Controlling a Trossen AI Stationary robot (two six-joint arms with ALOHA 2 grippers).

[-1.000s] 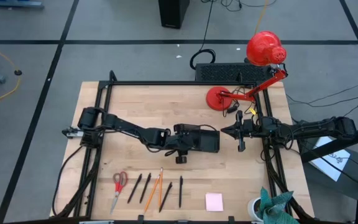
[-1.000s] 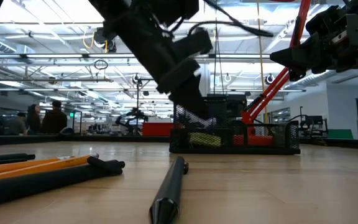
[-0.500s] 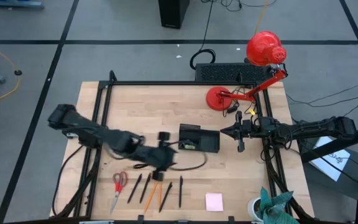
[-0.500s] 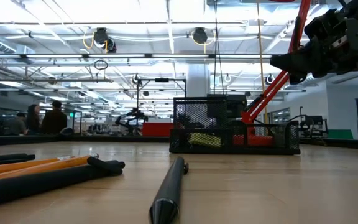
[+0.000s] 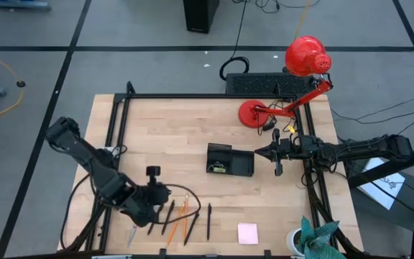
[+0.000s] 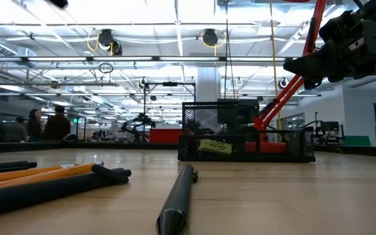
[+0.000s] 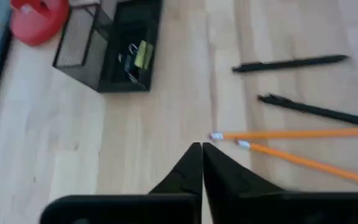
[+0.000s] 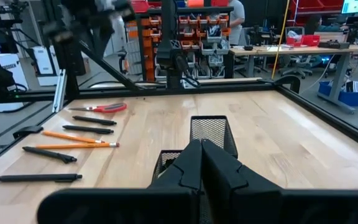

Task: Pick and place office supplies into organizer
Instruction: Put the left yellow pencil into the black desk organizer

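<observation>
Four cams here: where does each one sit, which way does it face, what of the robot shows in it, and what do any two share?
High view: overhead, straight down on the table; both arms show, left gripper over the pens, right gripper beside the organizer.
Low view: tabletop height, facing the organizer; only the right arm shows, upper right.
Left wrist view: above the table, looking down; own shut fingers near the pencils.
Right wrist view: level across the table; own shut fingers before the organizer.
Shared: all four see the organizer.
</observation>
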